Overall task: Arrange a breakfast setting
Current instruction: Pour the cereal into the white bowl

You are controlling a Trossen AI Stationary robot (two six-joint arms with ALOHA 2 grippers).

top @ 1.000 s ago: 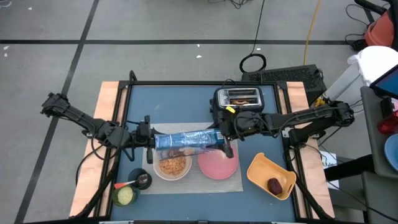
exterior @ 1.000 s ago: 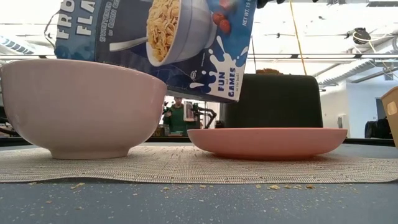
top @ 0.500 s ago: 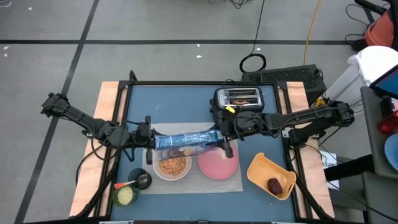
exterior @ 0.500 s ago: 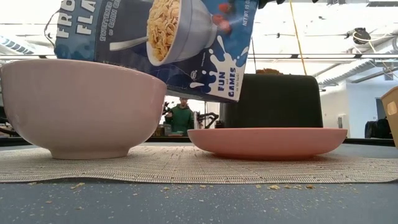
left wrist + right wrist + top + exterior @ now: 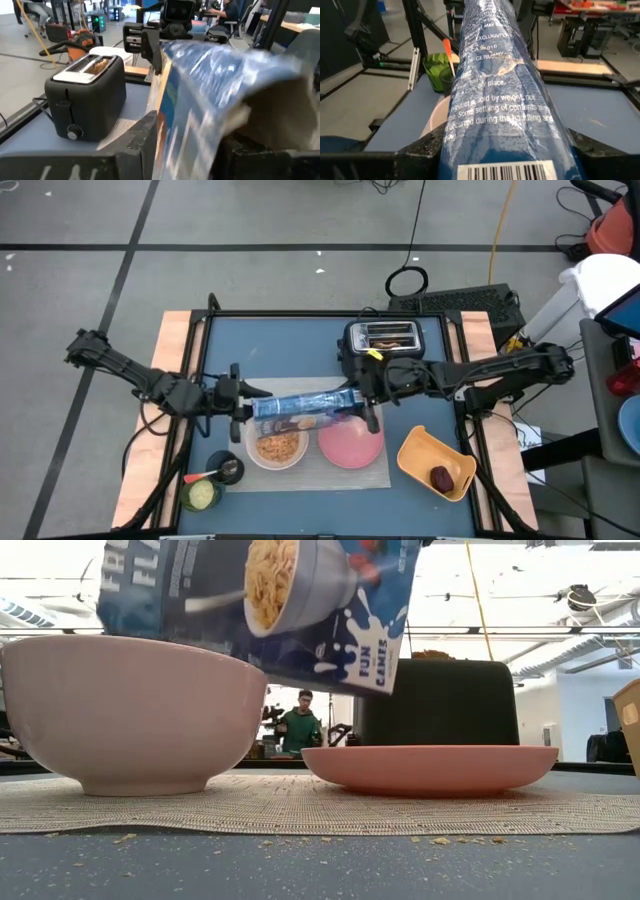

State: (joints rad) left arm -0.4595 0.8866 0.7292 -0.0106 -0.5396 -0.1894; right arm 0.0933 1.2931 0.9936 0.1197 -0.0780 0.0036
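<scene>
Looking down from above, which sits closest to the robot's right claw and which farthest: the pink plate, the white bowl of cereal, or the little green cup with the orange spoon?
From the right gripper in the high view:
1. Pink round plate, just in front of it on the grey mat.
2. White round bowl of cereal, farther toward the left arm's side.
3. Small green cup, at the table's front-left corner, clearly farthest.

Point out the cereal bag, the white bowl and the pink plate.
cereal bag (image 5: 300, 406): high view, middle of the bag.
white bowl (image 5: 130, 710): low view, outer wall.
pink plate (image 5: 350, 445): high view, bare centre.
</scene>
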